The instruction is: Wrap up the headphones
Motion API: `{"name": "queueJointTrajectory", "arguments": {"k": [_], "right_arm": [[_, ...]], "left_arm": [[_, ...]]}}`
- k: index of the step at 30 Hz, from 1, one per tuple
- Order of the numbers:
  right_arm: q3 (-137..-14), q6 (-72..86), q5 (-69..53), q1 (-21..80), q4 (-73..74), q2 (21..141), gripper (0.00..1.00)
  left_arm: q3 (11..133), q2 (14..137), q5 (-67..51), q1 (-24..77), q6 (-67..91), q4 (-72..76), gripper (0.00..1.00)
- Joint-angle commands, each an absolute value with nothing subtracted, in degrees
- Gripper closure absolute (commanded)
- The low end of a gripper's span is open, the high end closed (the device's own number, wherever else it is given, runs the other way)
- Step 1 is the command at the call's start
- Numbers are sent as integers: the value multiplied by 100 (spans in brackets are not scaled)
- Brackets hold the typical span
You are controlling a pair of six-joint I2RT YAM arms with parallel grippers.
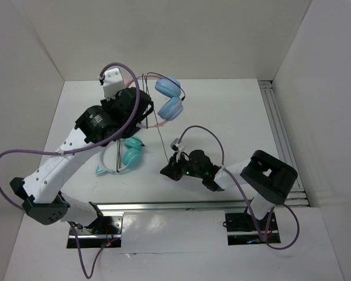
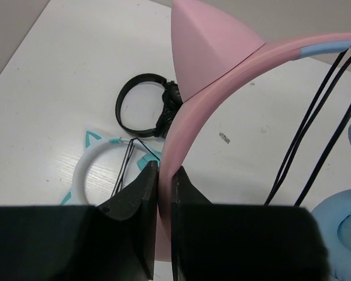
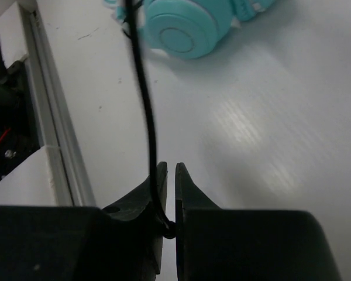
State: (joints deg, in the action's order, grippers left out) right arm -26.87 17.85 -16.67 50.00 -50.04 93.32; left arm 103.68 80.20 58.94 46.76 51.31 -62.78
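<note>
Grips pink cat-ear headphones by the headband with left claw, jaws narrow and clamped on the band. Holds them up off the desk, beyond the teal headphones, blue cups hanging. Pinches black cable in right claw, jaws nearly together, low over desk just right of the teal headphones. Runs cable straight from headband down to right claw. Small black headphones flat on desk, just beside the teal headphones' whitish band.

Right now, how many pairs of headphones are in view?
3. The pink pair is clamped in the left gripper; the teal pair lies on the table; the black pair, beside it, shows only in the left wrist view.
</note>
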Motion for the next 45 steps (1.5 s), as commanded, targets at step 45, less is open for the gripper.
{"name": "queueJointTrajectory", "arguments": {"k": [45], "right_arm": [[-3666, -826, 1818, 6196, -114, 4729, 100]], "left_arm": [[7313, 7507, 2673, 5835, 1723, -5114, 100]]}}
